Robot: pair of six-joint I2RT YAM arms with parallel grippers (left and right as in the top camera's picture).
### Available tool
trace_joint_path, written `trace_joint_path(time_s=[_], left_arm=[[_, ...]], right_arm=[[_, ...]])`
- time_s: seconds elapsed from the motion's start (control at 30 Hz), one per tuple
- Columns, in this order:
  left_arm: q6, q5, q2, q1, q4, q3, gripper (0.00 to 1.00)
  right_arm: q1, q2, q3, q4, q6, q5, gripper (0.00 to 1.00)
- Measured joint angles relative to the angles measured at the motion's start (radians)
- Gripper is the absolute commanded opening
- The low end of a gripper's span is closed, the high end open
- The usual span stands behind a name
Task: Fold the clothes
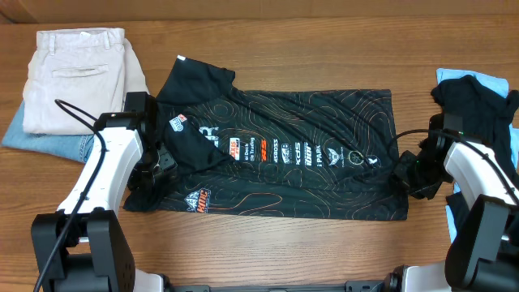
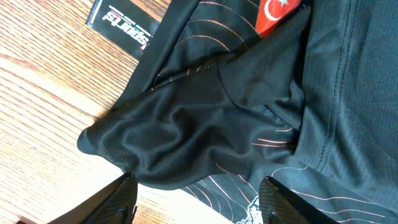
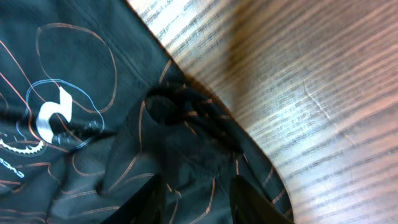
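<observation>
Overhead alone shows beige trousers (image 1: 77,77) beside the shirt (image 1: 276,154).

Even, bright light fills the overhead view. Glare streaks the worktop (image 3: 311,106) in the right wrist view. Only the right wrist view is slightly soft.
</observation>
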Motion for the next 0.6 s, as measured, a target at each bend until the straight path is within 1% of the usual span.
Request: trace_joint_path(time_s=[0.2,0.6], left_arm=[[0.0,0.0,0.0,0.0,0.0,0.0,0.66],[0.0,0.0,0.0,0.0,0.0,0.0,0.65]], right_arm=[[0.0,0.0,-0.031,0.035,0.001,-0.001,0.37],[0.0,0.0,-0.034,0.06,0.001,-0.001,0.37]])
